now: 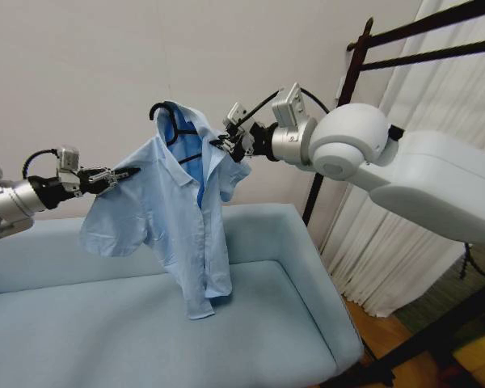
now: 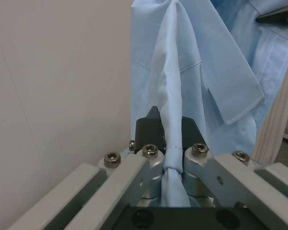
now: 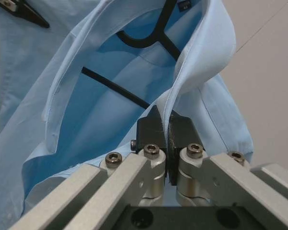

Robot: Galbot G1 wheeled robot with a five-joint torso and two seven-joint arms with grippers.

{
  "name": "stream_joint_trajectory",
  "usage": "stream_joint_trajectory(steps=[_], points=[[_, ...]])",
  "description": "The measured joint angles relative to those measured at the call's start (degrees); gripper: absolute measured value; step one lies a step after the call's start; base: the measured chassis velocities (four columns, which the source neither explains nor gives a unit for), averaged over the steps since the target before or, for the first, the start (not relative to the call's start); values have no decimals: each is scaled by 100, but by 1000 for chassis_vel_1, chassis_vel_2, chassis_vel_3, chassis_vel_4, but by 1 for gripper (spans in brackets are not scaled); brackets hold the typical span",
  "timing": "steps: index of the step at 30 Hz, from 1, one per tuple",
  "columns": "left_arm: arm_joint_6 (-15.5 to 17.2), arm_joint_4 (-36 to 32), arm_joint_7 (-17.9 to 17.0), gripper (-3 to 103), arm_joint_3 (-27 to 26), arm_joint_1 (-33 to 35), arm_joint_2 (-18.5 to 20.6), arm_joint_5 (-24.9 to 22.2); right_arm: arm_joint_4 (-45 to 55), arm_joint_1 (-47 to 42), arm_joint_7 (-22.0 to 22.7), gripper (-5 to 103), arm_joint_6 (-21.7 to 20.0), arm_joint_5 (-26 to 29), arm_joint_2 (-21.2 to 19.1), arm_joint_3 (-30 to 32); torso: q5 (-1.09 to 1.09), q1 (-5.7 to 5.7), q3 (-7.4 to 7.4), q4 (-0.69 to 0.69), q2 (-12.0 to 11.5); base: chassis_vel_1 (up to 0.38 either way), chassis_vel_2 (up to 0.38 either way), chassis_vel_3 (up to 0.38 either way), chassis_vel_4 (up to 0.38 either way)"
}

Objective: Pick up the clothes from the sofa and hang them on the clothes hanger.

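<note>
Wrist views show left claw (image 2: 171, 130) and right claw (image 3: 166, 128) pinching the shirt (image 2: 216, 57); head view adds the sofa (image 1: 105, 339).

One light-blue shirt (image 1: 182, 218) is hanging in the air, and one black hanger (image 1: 171, 121) is sitting inside its collar. Two white arms are reaching in, one from each side, and each is carrying one gripper. That is making two grippers in all: the left gripper (image 1: 132, 172) and the right gripper (image 1: 225, 145). Each gripper is pinching the one shirt with two fingers (image 2: 149, 128), so four fingers are pressing on cloth altogether. One pale blue sofa (image 1: 105, 339) is lying below. One dark rack (image 1: 436, 32) is standing at the right, showing two bars, and one pale curtain (image 1: 404, 242) is hanging behind it.
</note>
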Motion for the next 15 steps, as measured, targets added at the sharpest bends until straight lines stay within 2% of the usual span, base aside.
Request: stream_joint_trajectory(steps=[5, 9, 15], points=[[1, -51, -82, 2, 6, -9, -3, -13, 92, -137, 97, 1, 0, 4, 9, 17, 0, 0, 0, 0, 0, 0, 0, 0, 0], [4, -144, -96, 2, 6, -10, -36, -29, 70, -324, 359, 1, 0, 9, 143, 41, 0, 0, 0, 0, 0, 0, 0, 0, 0], [43, -206, -171, 2, 21, -13, -82, -34, 106, -417, 515, 1, -6, 118, 292, 96, -1, 0, 0, 1, 0, 0, 0, 0, 0]])
